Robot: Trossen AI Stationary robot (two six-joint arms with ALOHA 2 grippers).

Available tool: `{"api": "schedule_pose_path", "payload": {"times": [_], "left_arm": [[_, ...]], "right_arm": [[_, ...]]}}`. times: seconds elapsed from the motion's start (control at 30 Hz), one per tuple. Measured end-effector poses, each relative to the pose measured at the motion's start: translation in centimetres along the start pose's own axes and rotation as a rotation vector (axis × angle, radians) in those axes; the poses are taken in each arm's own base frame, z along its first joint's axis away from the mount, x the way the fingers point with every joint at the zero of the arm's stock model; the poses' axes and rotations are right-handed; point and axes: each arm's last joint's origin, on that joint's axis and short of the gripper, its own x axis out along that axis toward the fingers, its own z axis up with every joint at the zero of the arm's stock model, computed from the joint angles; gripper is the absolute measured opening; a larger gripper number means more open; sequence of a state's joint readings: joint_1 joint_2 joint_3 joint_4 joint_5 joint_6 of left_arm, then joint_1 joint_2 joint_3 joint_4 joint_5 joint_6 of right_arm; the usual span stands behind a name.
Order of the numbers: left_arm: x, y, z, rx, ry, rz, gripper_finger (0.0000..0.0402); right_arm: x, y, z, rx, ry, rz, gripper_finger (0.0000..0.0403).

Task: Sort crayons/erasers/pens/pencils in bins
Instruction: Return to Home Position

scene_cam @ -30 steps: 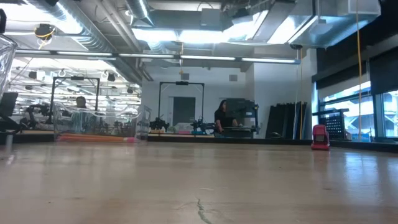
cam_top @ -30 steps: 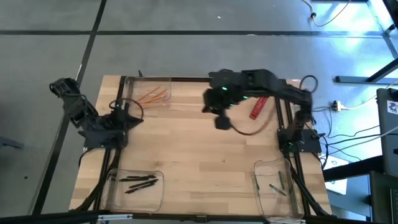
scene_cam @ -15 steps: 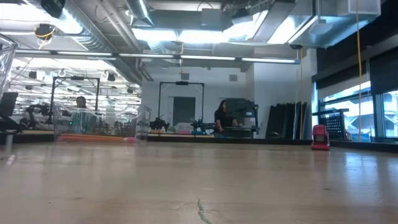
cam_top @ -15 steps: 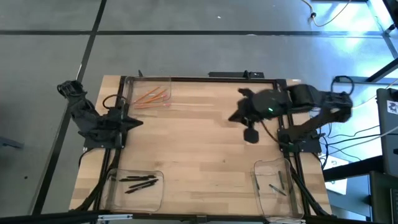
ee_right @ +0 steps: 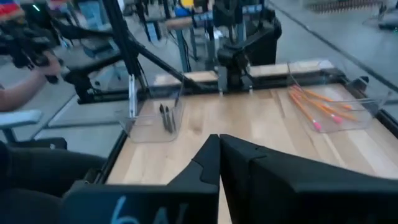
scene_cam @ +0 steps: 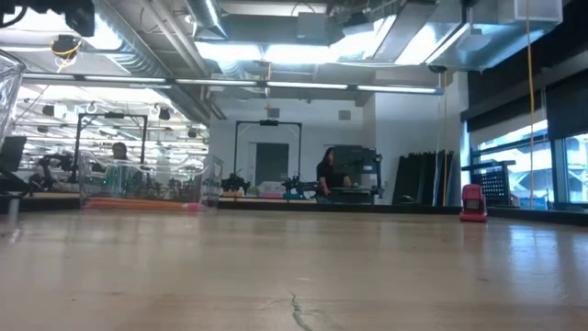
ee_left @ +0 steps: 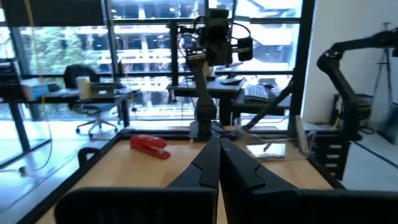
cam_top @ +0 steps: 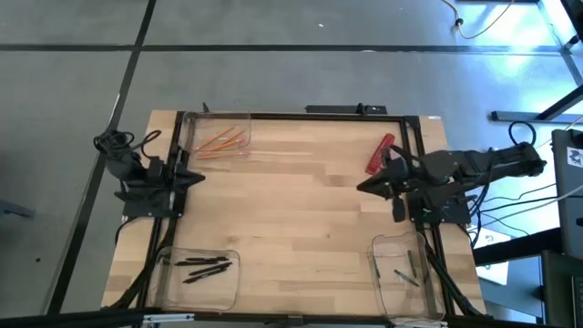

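Observation:
Orange pencils (cam_top: 221,141) lie in the clear bin (cam_top: 239,123) at the far left. Black pens (cam_top: 202,267) lie in the near left bin (cam_top: 168,284). The near right bin (cam_top: 383,292) holds a few small dark sticks (cam_top: 407,276). Crayons or erasers I cannot pick out. A red stapler (cam_top: 380,155) lies on the table near the far right. My left gripper (ee_left: 219,163) is shut and touches nothing, level at the left edge (cam_top: 200,179). My right gripper (ee_right: 219,155) is shut and touches nothing, over the right side (cam_top: 360,189).
The bare wooden tabletop (cam_top: 291,219) spreads between the three bins. A black frame rail (cam_top: 301,115) runs along the far edge. Cables hang off the right side (cam_top: 510,196). In the low view the red stapler (scene_cam: 472,204) stands at the far right.
My right gripper has drawn back from the far middle of the table toward the right edge and sunk, its arm folding in; the red stapler it passed over now shows. My left arm has folded lower at the left edge, its gripper tipping level.

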State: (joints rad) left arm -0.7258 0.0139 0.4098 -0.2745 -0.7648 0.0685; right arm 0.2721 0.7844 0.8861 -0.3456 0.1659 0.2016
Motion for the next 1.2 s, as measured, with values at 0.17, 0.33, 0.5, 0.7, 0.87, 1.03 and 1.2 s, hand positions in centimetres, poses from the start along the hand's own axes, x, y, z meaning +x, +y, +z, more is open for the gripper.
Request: {"api": "schedule_pose_path", "payload": {"times": [0.17,0.33,0.5,0.7,0.87,1.03,1.2], "left_arm": [[0.4,-0.1,-1.3,-0.028,0.024,0.057,0.0000],[0.9,-0.3,-2.9,-0.075,0.045,0.106,0.0000],[1.6,-0.6,-4.5,-0.110,0.037,0.122,0.0000],[2.3,-0.8,-6.2,-0.125,0.032,0.095,0.0000],[2.8,-0.9,-7.8,-0.126,0.020,0.089,0.0000],[3.2,-0.8,-9.2,-0.139,0.024,0.087,0.0000],[3.4,-0.7,-9.8,-0.122,0.020,0.075,0.0000]], "right_arm": [[-2.3,-0.9,-2.7,-0.010,-0.108,0.022,0.0004],[-3.9,-1.8,-5.5,0.005,-0.179,0.036,0.0004],[-5.1,-2.5,-8.1,0.015,-0.241,0.046,0.0004],[-6.2,-3.2,-10.4,0.027,-0.316,0.062,0.0004],[-6.5,-3.6,-12.3,0.023,-0.363,0.068,0.0004],[-5.8,-3.7,-13.1,0.006,-0.335,0.054,0.0004],[-5.2,-3.8,-14.0,0.001,-0.313,0.048,0.0004]]}}
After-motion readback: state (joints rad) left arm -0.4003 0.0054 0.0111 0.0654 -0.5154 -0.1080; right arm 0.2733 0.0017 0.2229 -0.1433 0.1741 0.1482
